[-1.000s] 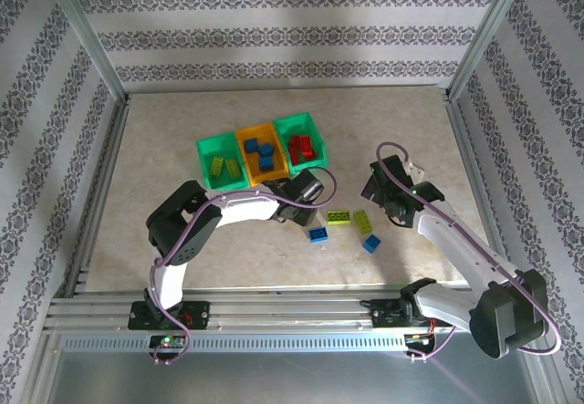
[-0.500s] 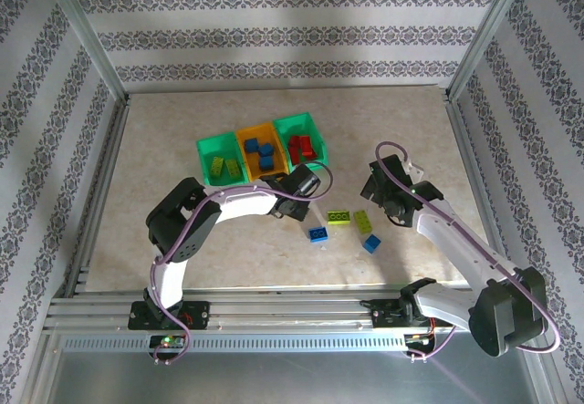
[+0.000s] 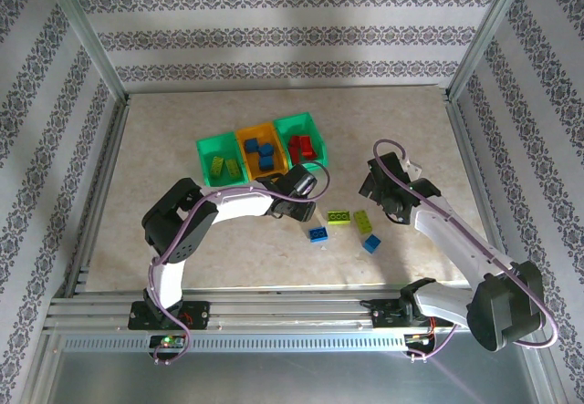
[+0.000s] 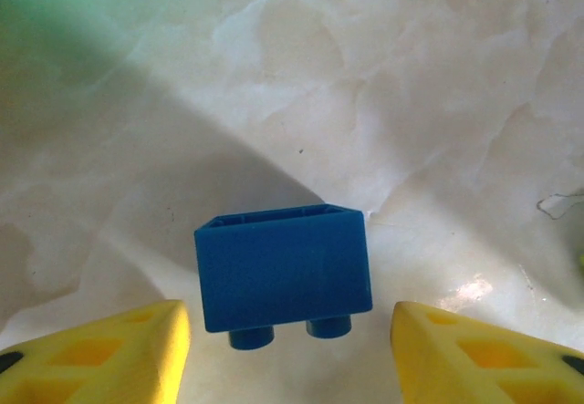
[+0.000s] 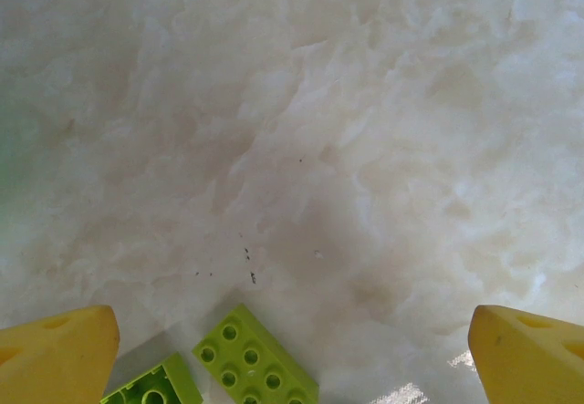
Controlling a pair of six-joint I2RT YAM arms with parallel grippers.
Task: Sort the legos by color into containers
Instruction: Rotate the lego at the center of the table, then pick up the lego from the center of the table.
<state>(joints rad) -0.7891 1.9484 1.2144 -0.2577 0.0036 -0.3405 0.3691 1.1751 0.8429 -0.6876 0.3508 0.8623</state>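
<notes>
Lab test cell — aluminium frame (image 3: 274,308).

My left arm (image 3: 224,205) was bent sharply at the elbow, and its white forearm reached across to the right, toward the middle. The left gripper (image 4: 287,358) pointed down, and its yellow fingers (image 4: 100,354) sat a bit apart. My right arm (image 3: 456,240) stretched up from its base and leaned in to the left. The right gripper (image 5: 292,358) pointed down too, and its yellow fingertips (image 5: 525,354) were spread very wide
</notes>
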